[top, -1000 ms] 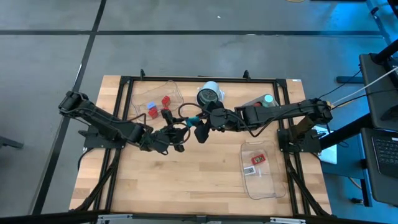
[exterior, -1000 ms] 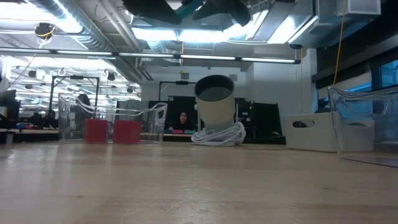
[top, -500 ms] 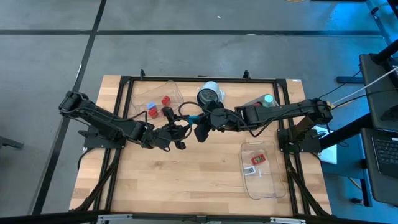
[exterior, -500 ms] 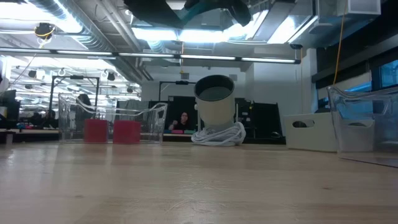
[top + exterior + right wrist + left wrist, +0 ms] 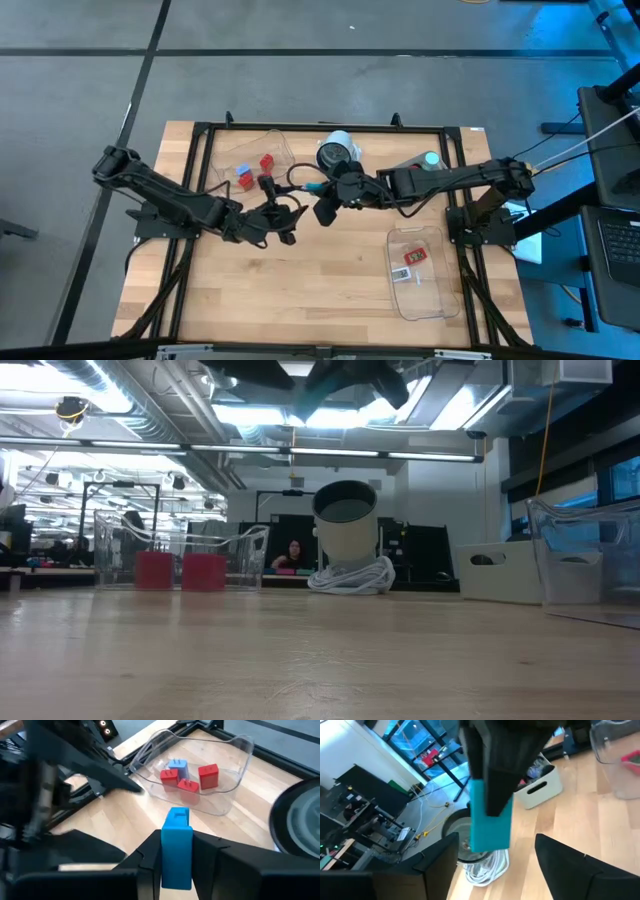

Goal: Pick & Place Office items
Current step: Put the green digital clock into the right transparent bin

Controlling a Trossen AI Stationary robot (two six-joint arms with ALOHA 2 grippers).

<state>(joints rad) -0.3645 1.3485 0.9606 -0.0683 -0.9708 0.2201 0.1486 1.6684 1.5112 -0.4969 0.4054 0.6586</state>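
The right gripper (image 5: 324,208) hung above the middle of the table (image 5: 320,280), its two dark fingers (image 5: 149,865) pinched on a blue block (image 5: 176,847). The block was a bright, smooth, upright rectangular piece with a small square stub on its top end; it stood between the fingers and rose past their tips. In the left wrist view the same block (image 5: 490,815) showed as a teal-blue slab hanging below the dark fingers that clamped its upper part.

The left gripper (image 5: 283,212) was just beside the right one, facing it, with its fingers (image 5: 570,862) spread apart and nothing between them.

Beyond the held block, on the far side of the left gripper, a clear tray (image 5: 235,790) lay on the wood. It held three red blocks (image 5: 208,775) and one pale blue block (image 5: 178,767), bunched close together, each a squat cube with a small stub on top. In the low view two of the red ones (image 5: 204,572) showed through the tray wall.

Behind the right gripper stood a round white-rimmed dark object (image 5: 337,154) over a coil of white cable (image 5: 352,576). On that gripper's near side, well apart, a second clear tray (image 5: 425,300) held a red-framed tag (image 5: 415,257) and a small white piece (image 5: 400,275) with a dark display.

A white bin (image 5: 500,572) sat by the table's right edge.
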